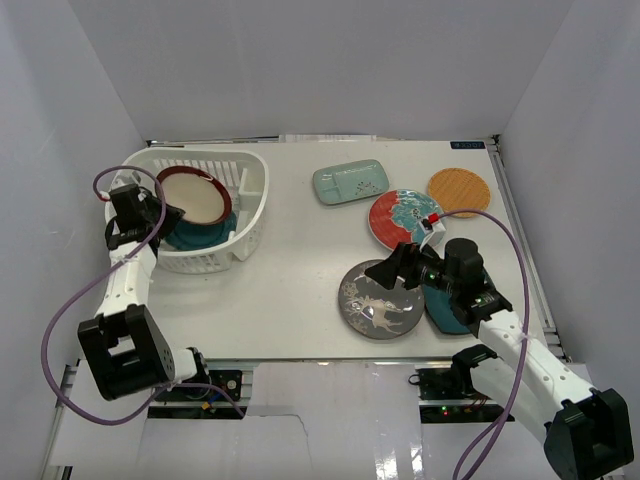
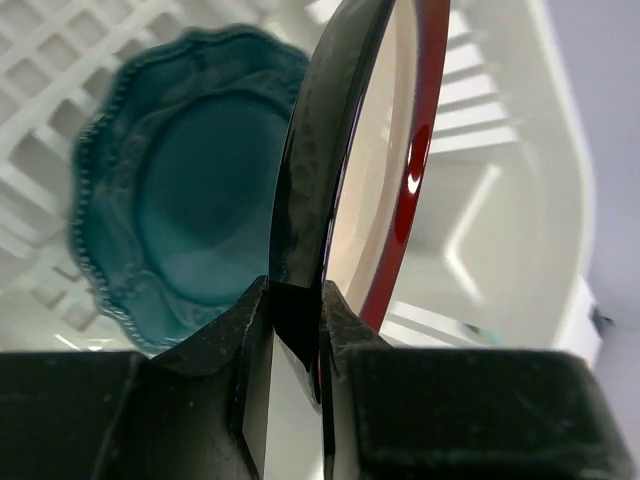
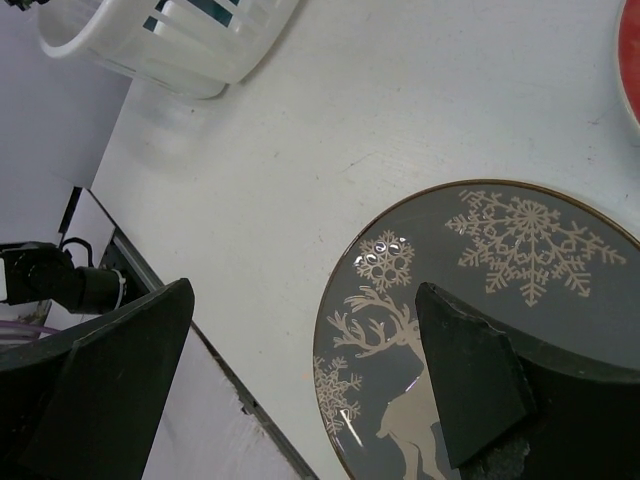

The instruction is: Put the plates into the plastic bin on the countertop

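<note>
Left hand [image 2: 295, 300] gripping red-rimmed plate [image 2: 385, 150], right hand [image 3: 305, 300] open

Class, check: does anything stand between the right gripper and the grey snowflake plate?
Nothing visible does. The open right gripper hangs directly over the grey plate, its fingers well above the plate.

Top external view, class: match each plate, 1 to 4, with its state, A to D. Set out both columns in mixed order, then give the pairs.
1 teal scalloped plate
2 red-rimmed cream plate
3 grey patterned plate
4 orange woven plate

A gripped by its rim in the jaws of the left gripper
B on the far right of the countertop, no gripper near
C lying flat inside the plastic bin
D under the open jaws of the right gripper

Pairs: 1-C; 2-A; 3-D; 4-B.
</note>
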Robot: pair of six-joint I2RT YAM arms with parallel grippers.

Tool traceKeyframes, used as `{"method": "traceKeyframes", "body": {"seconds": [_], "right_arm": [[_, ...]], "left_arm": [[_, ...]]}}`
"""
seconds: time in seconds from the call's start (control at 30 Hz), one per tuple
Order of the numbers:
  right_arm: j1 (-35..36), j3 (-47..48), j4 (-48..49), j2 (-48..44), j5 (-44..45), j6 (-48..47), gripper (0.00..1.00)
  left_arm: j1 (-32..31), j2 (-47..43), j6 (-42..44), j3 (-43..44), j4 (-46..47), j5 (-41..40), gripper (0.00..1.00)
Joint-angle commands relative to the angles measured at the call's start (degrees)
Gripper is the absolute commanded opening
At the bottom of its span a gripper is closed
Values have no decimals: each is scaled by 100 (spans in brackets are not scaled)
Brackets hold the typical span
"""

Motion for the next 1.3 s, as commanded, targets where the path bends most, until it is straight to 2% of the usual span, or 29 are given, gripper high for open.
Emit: {"method": "traceKeyframes", "body": {"seconds": [0.0,0.2,0.23,0.27,0.4,0.47,0.6,0.73,0.93,1.07,1.1,1.17,1.2,1.23,1.27], "right_arm": [[13,-72,177,-154,-69,-110,98],[13,-107,142,-278,-25,-101,98],[13,-107,125,-278,-25,-101,98],[5,-98,116,-287,-25,-101,98],[13,-72,54,-313,10,-101,97],[13,-46,2,-339,19,-119,98],[13,25,-113,-374,98,-162,97],[14,69,-201,-401,203,-180,96],[14,157,-271,-383,247,-180,94],[14,227,-350,-436,344,-224,93],[13,253,-394,-445,353,-233,87],[22,315,-438,-471,422,-277,82],[14,332,-447,-506,458,-286,68],[13,359,-464,-524,493,-286,59],[13,376,-464,-602,598,-286,51]], "left_arm": [[-18,65,179,224,583,-388,0],[-18,285,372,75,671,-634,0],[-18,311,407,49,688,-635,6],[-27,338,443,48,680,-635,26],[-18,365,434,5,688,-468,88],[-18,259,417,-31,671,-398,97],[-97,-214,478,-135,618,-554,98],[-238,-944,601,-461,583,-1652,98],[-554,-1692,663,-997,495,-2506,98],[-800,-2210,566,-1042,565,-1657,86],[-1070,-2411,601,-1015,565,-1184,84],[-1614,-2527,671,-875,556,-576,79],[-1914,-2545,689,-796,522,97,76],[-2125,-2554,645,-674,486,399,74],[-2597,-2545,575,-655,486,663,65]]}}
